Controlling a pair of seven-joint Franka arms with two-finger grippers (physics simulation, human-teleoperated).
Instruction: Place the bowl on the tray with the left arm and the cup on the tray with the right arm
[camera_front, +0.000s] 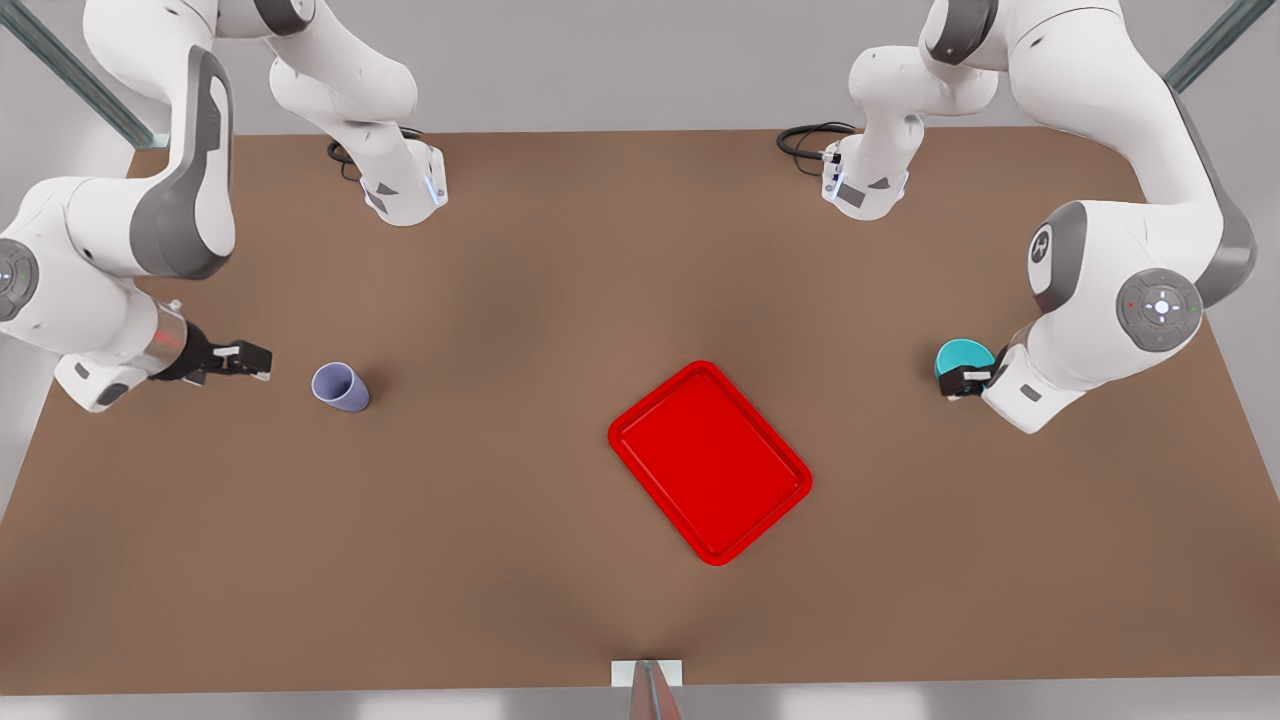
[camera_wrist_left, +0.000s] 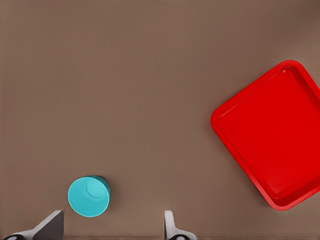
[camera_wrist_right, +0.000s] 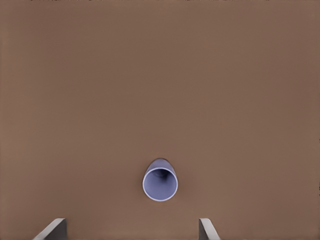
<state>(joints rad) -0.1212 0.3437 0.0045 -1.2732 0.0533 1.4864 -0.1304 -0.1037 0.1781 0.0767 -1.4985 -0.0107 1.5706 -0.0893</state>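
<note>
The teal bowl (camera_front: 962, 355) stands upright on the brown table at the front view's right. My left gripper (camera_front: 962, 385) hovers right beside and partly over it, open; in the left wrist view the bowl (camera_wrist_left: 89, 196) lies just ahead of the spread fingers, toward one of them, with the gripper (camera_wrist_left: 112, 222) empty. The lavender cup (camera_front: 340, 387) stands upright at the front view's left. My right gripper (camera_front: 250, 360) is open a short way from it; in the right wrist view the cup (camera_wrist_right: 160, 183) lies ahead of the gripper (camera_wrist_right: 131, 225). The red tray (camera_front: 710, 462) (camera_wrist_left: 275, 135) is empty, right of centre.
Both arm bases (camera_front: 405, 190) (camera_front: 865, 185) with black cables stand at the table's far edge. A small white bracket (camera_front: 647, 673) sits at the near edge. Bare brown tabletop (camera_front: 500, 400) lies between each object and the tray.
</note>
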